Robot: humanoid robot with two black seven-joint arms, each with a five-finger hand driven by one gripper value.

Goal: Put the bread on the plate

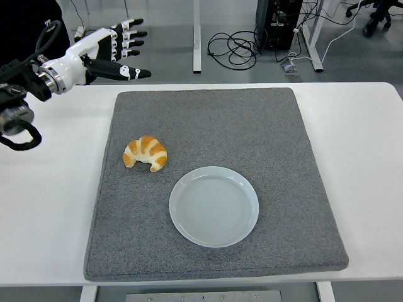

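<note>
Golden-brown with paler stripes across its ridges, your bread (146, 153) is a small curved croissant, both tips pointing toward the table's near edge. You see it lying on the grey mat (252, 126), left of centre, just up and left of the pale blue plate (214, 206) and apart from its rim. Your left hand (110, 53) hangs above the white table (359, 126) at its far left corner, fingers spread, holding nothing, well apart from the bread.
</note>
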